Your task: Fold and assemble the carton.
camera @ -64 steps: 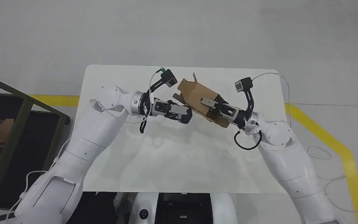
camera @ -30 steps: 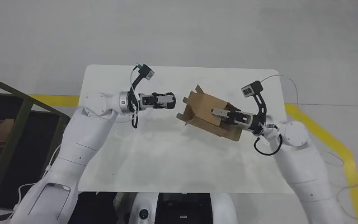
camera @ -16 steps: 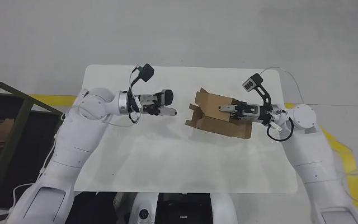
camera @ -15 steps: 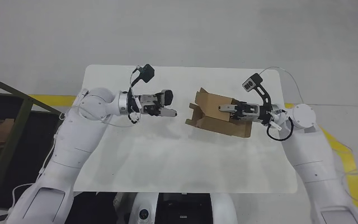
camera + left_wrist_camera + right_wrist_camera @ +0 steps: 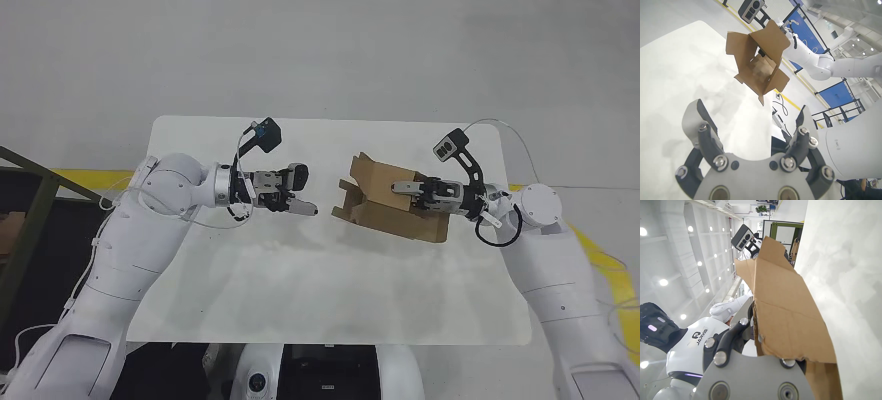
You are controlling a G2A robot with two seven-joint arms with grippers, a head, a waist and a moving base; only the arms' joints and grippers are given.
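Note:
A brown cardboard carton [image 5: 390, 205] hangs above the white table [image 5: 250, 290], right of centre, with its open end and loose flaps toward the left arm. My right gripper [image 5: 400, 187] is shut on the carton's upper wall; one finger [image 5: 743, 313] presses the wall [image 5: 787, 313] from outside and the other is hidden behind the card. My left gripper [image 5: 300, 190] stands open and empty a short way left of the carton. In the left wrist view the carton [image 5: 757, 64] shows its hollow inside beyond the spread fingertips [image 5: 700, 109].
A dark green frame [image 5: 25, 200] stands off the table's left side. Yellow floor tape [image 5: 570, 230] runs past the right edge. Bare table surface lies in front of both arms.
The right arm has carried the carton from the table's middle toward the right and levelled it. The left gripper drew back left, then turned toward the carton.

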